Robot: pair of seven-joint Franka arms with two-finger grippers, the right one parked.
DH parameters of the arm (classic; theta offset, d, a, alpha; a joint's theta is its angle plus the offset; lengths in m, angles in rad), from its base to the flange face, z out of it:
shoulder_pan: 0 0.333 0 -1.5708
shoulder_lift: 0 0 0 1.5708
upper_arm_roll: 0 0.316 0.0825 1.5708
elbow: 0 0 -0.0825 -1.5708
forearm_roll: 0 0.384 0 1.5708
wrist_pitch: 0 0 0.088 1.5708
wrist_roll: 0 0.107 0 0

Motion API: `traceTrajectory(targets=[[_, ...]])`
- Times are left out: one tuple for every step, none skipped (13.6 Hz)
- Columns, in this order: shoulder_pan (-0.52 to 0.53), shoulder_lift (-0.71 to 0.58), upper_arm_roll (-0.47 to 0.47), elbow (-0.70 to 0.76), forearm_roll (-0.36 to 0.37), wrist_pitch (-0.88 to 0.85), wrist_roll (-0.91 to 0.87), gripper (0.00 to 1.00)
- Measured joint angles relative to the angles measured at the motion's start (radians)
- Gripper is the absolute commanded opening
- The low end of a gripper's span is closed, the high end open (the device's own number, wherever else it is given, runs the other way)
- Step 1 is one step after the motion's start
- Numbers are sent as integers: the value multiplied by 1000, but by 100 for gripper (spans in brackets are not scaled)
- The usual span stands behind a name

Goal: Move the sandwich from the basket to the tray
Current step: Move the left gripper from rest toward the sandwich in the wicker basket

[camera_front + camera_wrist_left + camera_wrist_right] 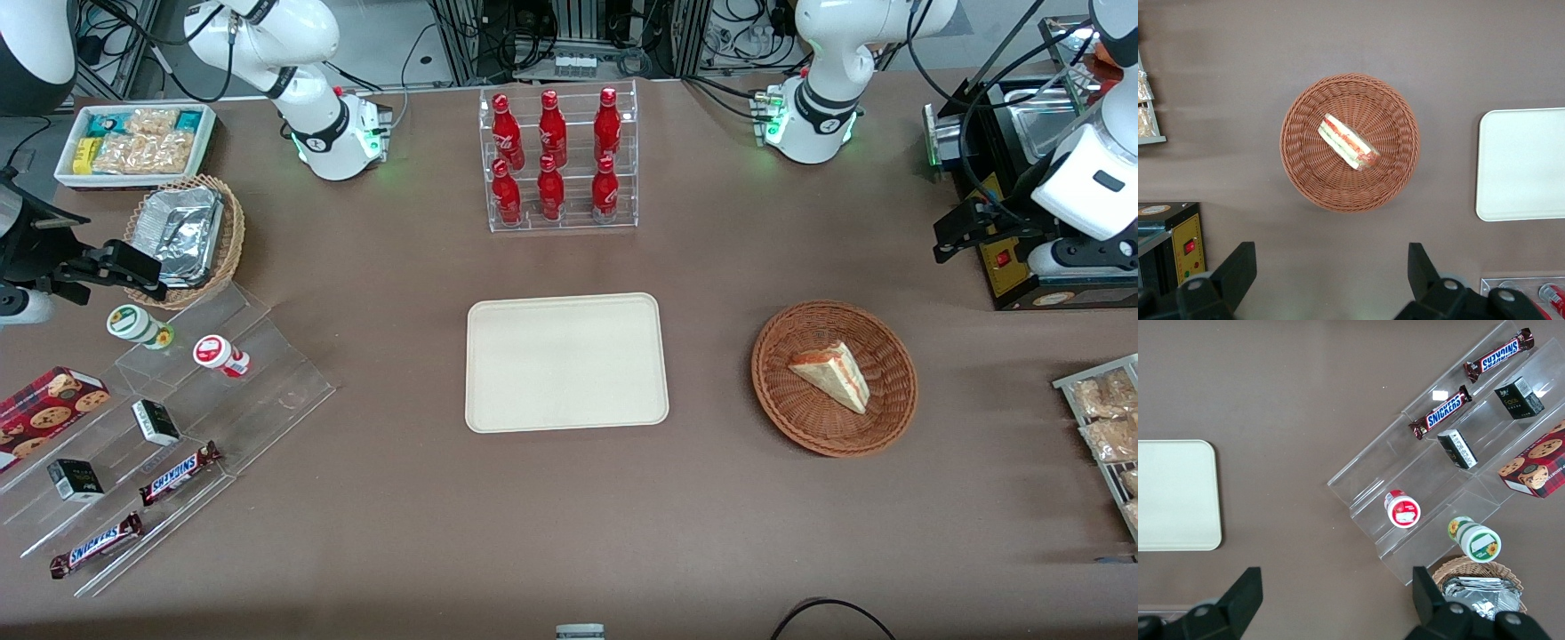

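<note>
- Sandwich (832,375): small triangular wedge of white bread, red and green filling showing along its edge, clear-wrapped. It lies roughly mid-bowl in the round reddish-brown woven wicker basket (782,404).
- Basket sits on the brown table toward the working arm's end. The flat cream-beige rectangular tray (566,362) lies beside it, apart, nothing on it.
- Left gripper (1331,283): I see it from the wrist view hanging high over the table, near the basket but not over its middle. Black fingers (1238,270) spread wide, nothing between them.
- Wrist view shows the filling edge facing up (1349,142), the wedge lying diagonal in the basket (1298,160), with the tray's edge (1488,167) off to one side.
- Handling, my read: light, soft, easy to crush. The wrap probably makes it slick, so it may slide in a loose grip.
- Where I'd grab: across the two flat bread faces near the thick middle, jaws turned to line up with the diagonal. I'd avoid the thin pointed tip, which would likely fold or squirt out.
- Squeeze just enough to hold; too much would likely push the filling out.
- Risk: the basket looks light, so a finger catching the weave could drag it.
</note>
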Motion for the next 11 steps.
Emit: traceTrajectory(targets=[[0, 1, 0, 0, 4, 0, 0, 100], [0, 3, 0, -1, 11, 1, 1, 100], [0, 7, 0, -2, 15, 1, 1, 100], [0, 13, -1, -3, 18, 3, 2, 100], [0, 21, -1, -3, 22, 7, 2, 100], [0, 29, -1, -4, 30, 16, 2, 100], [0, 41, -3, -7, 40, 30, 3, 100], [0, 54, -5, -15, 47, 48, 3, 100], [0, 67, -8, -31, 49, 74, 3, 100], [0, 79, -11, -56, 50, 110, 2, 100], [0, 89, -12, -89, 51, 154, -4, 100]])
